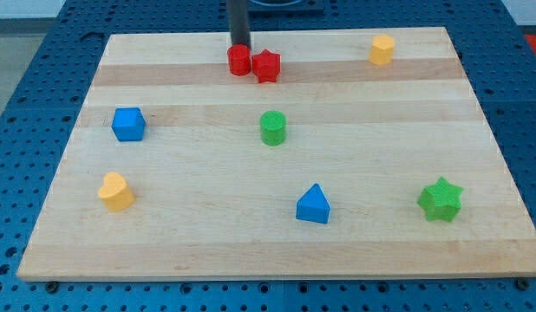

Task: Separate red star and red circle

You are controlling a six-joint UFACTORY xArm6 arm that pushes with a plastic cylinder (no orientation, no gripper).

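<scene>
At the table's far edge, the small red plastic circle (239,60) touches the red plastic star (266,66). My tip (240,45), without jaws, sits just behind the circle. Light, stiff, they should slide easily; push the circle's right flank.

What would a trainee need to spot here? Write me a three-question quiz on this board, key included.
1. True or false: the red circle and red star sit side by side, touching or nearly so.
2. Which block lies nearest the board's centre? A) green cylinder B) blue cube C) green star
3. Fill in: my tip stands just above the red ____ in the view.

Key: 1 true; 2 A; 3 circle.
</scene>
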